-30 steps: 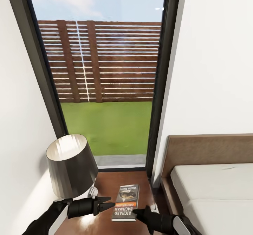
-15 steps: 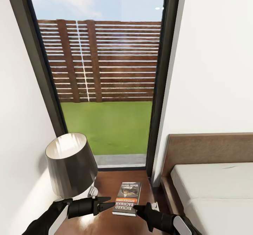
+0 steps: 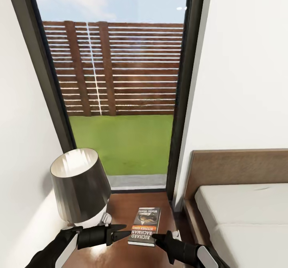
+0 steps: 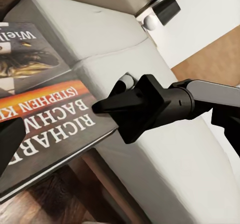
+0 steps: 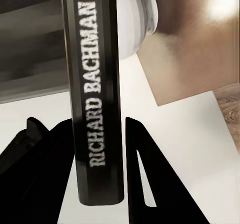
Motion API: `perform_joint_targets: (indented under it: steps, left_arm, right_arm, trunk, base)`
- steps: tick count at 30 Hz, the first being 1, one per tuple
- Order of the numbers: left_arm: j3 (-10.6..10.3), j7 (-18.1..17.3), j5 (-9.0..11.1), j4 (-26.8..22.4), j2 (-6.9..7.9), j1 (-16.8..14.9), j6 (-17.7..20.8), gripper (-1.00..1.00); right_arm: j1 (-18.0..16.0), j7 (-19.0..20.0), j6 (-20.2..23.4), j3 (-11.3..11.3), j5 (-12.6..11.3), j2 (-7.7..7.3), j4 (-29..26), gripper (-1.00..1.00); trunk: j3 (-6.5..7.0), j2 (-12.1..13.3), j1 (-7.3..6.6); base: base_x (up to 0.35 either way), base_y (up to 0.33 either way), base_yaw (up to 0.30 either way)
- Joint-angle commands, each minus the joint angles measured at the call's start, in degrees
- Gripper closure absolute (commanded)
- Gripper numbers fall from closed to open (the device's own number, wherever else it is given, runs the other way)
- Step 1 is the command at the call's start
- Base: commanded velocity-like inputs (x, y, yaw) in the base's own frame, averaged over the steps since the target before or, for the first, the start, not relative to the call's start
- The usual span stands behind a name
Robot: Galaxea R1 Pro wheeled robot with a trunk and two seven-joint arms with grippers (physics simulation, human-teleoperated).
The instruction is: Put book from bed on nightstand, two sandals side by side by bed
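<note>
The book (image 3: 145,226) lies with its cover up over the glossy dark-brown nightstand (image 3: 120,206), just left of the bed (image 3: 240,212). At the book's near right corner, my right gripper (image 3: 155,238) is shut on the book. In the right wrist view its two black fingers (image 5: 145,164) flank the spine of the book (image 5: 97,108), lettered "RICHARD BACHMAN". My left gripper (image 3: 127,230) hovers open at the book's near left edge with nothing in it. One left finger (image 4: 10,139) sits beside the book's cover (image 4: 50,108), facing the right gripper (image 4: 107,106). The sandals are out of view.
A dark-shaded table lamp (image 3: 80,186) with a white base takes up the nightstand's left side, close to my left arm. A tall black-framed window (image 3: 120,100) rises behind, with white walls either side. The brown headboard (image 3: 236,168) stands at the right.
The book has stayed in nearly the same place on the nightstand, and the right gripper stayed with it. The left arm has stayed put. The camera tilted slightly.
</note>
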Motion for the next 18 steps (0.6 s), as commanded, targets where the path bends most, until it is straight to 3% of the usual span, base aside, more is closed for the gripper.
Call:
perform_joint_targets:
  steps: [1, 18]
  left_arm:
    - [-0.3, 0.0, 0.6, 0.0, 0.07, -0.1, 0.6, -1.00]
    - [-0.3, 0.1, 0.6, 0.0, 0.05, -0.1, 0.6, -1.00]
  right_arm:
    - [-0.1, 0.1, 0.4, -0.3, 0.0, 0.05, 0.0, 1.00]
    - [-0.1, 0.5, 0.1, -0.3, 0.0, -0.02, -0.4, 1.00]
  trunk:
    - [-0.24, -0.4, 0.22]
    - [-3.30, -7.3, 3.96]
  base:
    - [0.000, 0.000, 0.000]
    - [0.000, 0.000, 0.000]
